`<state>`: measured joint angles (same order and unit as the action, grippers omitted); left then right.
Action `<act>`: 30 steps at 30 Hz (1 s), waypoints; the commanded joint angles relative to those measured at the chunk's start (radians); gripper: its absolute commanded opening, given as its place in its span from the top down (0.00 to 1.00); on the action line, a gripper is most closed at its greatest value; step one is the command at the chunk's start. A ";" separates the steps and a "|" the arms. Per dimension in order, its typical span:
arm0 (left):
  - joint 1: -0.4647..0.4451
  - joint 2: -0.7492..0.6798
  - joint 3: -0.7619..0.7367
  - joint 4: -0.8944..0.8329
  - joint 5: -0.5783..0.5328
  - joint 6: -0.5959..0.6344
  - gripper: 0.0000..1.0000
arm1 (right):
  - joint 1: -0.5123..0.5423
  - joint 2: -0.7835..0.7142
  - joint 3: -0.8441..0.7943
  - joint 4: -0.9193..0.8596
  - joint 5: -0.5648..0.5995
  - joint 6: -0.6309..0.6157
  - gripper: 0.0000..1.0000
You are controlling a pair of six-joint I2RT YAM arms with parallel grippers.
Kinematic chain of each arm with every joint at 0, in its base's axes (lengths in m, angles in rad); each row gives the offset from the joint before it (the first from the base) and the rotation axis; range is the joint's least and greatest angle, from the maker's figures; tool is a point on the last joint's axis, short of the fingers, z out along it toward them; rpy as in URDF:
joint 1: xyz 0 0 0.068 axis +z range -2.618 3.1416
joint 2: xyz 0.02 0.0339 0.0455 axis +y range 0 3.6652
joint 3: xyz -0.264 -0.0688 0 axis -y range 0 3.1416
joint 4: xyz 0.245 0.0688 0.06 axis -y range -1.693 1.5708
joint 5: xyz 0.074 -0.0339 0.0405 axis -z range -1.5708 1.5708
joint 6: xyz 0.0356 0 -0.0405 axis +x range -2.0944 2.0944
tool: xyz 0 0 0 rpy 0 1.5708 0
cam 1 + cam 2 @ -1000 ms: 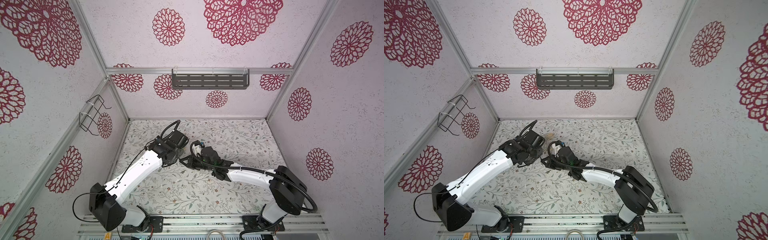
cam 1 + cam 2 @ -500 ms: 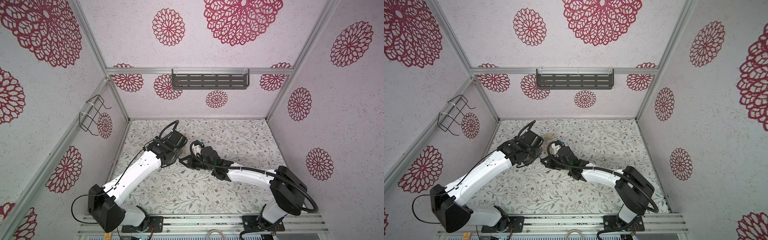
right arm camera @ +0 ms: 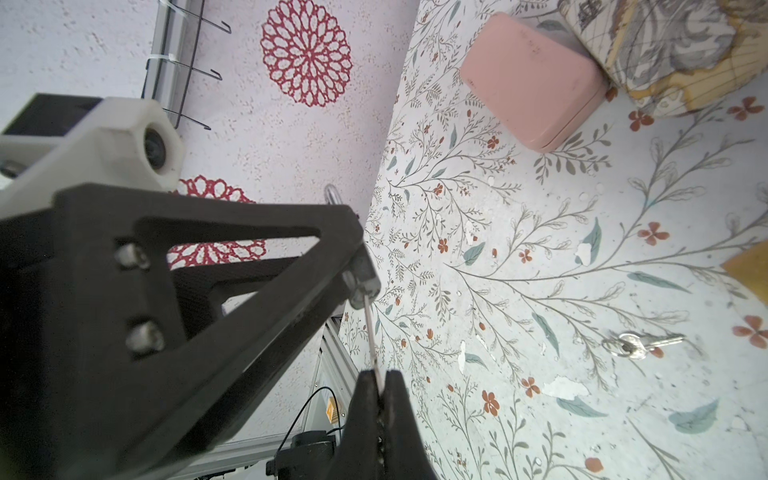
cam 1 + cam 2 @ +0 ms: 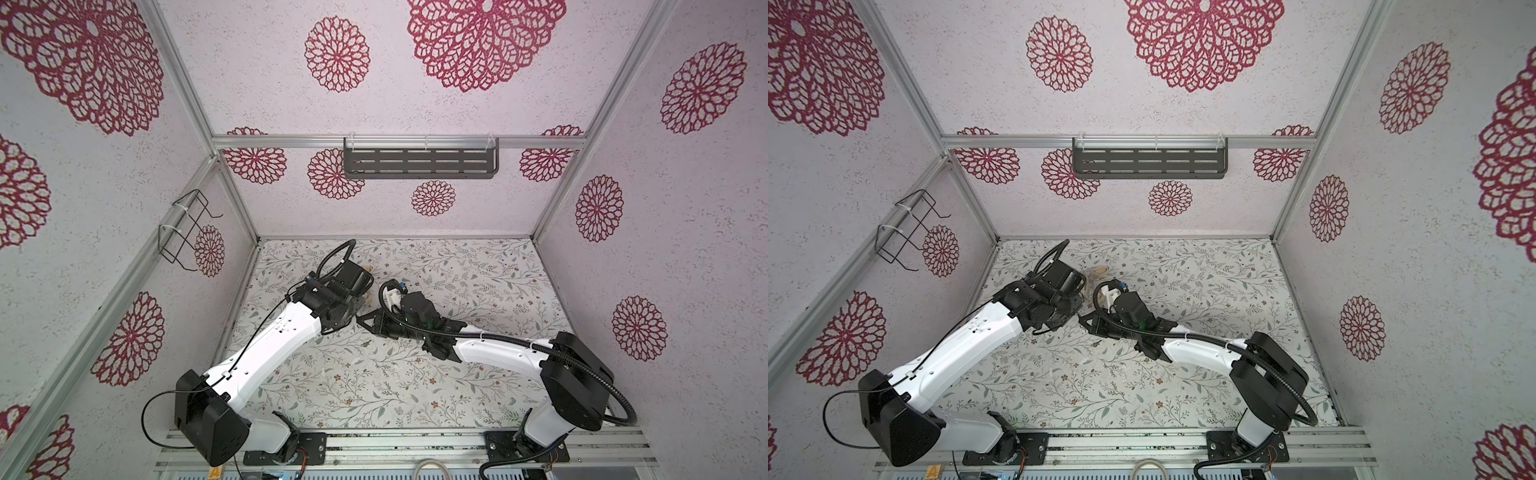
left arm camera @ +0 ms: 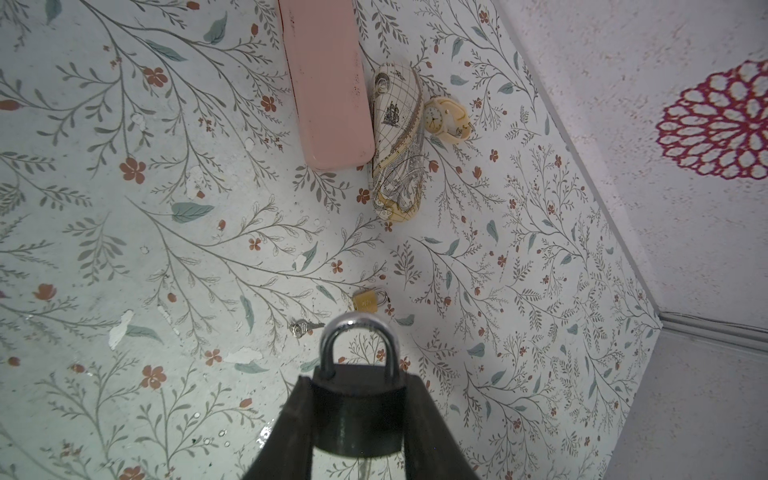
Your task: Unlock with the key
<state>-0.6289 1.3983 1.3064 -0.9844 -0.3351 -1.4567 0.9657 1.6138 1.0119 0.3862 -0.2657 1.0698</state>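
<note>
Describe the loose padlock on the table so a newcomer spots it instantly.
On the floral table, near the pink case and map-print case, a small padlock lies beside a loose key. It is brass-coloured and lies free, unlike the dark padlock clamped in the left gripper.

I had bright, even light in both top views, with only soft shadows on the table, and straight lines bowed toward the edges. In the wrist views the held padlock looked dark and soft, and the right gripper was blurred up close.
</note>
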 commanded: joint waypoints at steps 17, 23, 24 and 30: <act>0.002 -0.051 -0.034 0.075 0.059 -0.043 1.00 | 0.011 0.015 0.068 0.034 0.011 -0.009 1.00; -0.009 -0.062 -0.040 0.086 0.120 -0.042 1.00 | 0.006 -0.001 0.073 -0.048 0.091 -0.048 1.00; -0.013 -0.064 -0.038 0.084 0.129 -0.036 1.00 | 0.003 -0.011 0.073 -0.066 0.114 -0.055 1.00; -0.054 -0.056 -0.024 0.012 0.087 -0.013 1.00 | -0.020 -0.062 0.051 -0.045 0.169 -0.061 1.00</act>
<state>-0.6403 1.3670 1.2678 -0.9234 -0.2882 -1.4841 0.9722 1.5993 1.0485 0.2844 -0.1913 1.0290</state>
